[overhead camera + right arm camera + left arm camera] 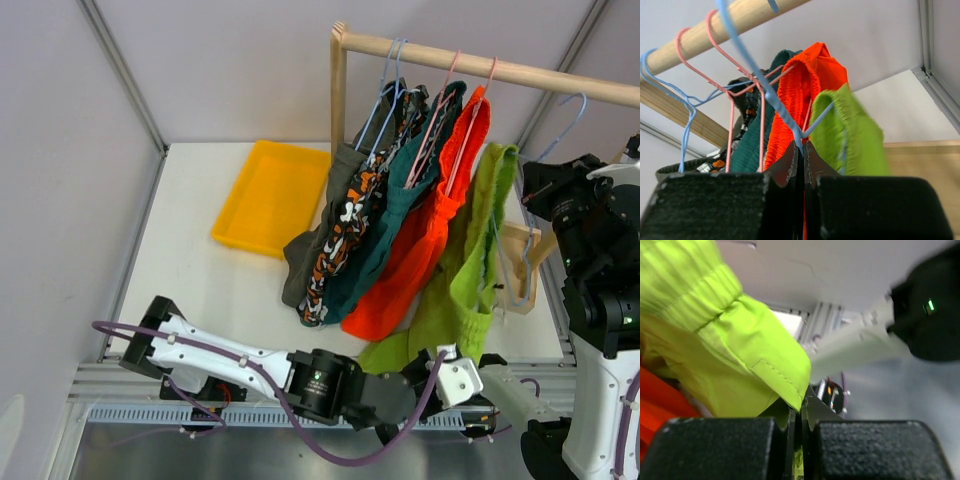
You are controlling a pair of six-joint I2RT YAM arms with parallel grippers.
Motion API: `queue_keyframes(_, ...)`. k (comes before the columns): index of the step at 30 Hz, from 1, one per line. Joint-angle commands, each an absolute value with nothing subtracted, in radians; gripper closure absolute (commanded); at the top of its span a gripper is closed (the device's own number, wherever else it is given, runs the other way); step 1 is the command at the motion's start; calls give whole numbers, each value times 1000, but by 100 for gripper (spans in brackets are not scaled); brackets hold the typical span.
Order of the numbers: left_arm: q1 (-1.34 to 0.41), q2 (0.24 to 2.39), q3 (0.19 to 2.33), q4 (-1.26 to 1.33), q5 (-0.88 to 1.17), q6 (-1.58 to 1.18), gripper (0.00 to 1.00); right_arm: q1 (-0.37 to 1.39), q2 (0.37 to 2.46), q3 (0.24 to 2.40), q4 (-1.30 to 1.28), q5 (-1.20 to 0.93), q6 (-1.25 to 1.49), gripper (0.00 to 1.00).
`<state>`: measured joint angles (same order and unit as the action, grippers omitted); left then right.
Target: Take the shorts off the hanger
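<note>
A wooden rail (530, 75) runs up above the right end effector (801, 150). The white tabletop (200, 270) spreads out to its left, with pale walls (230, 60) behind it.

A robotics lab test cell is indicated. A white table (200, 270) is enclosed by plain grey panels (50, 180) framed in aluminium struts (122, 72). The left arm (220, 355) and right arm (600, 300) are bolted along a slotted metal rail (110, 383) at six o'clock. A wooden clothes rail (520, 72) is set up at one o'clock.
</note>
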<state>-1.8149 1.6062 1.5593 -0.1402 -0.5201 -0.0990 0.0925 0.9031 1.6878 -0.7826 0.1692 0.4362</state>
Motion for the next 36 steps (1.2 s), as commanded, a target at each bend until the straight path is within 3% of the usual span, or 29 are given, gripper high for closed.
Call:
queue_keyframes(1, -1870, 1578, 1494, -108, -541, -173, 100, 92, 931, 1750, -684, 210, 396, 100)
queue_keyframes(6, -1829, 1604, 1485, -81, -571, -173, 100, 92, 893, 1750, -768, 161, 439, 100)
queue_keyframes(14, -1576, 1663, 1633, -113, -454, -143, 100, 92, 749, 1762, -1006, 112, 483, 100)
queue_keyframes(20, -1417, 1782, 1798, -252, -367, -186, 100, 97, 813, 1954, -1121, 129, 454, 100)
queue_keyframes(27, -1502, 1642, 1553, -183, -392, -275, 100, 135, 951, 2082, -1046, 241, 399, 100)
queue_keyframes(36, -1836, 1465, 1442, -330, -587, -394, 100, 153, 1123, 2088, -845, 354, 313, 100)
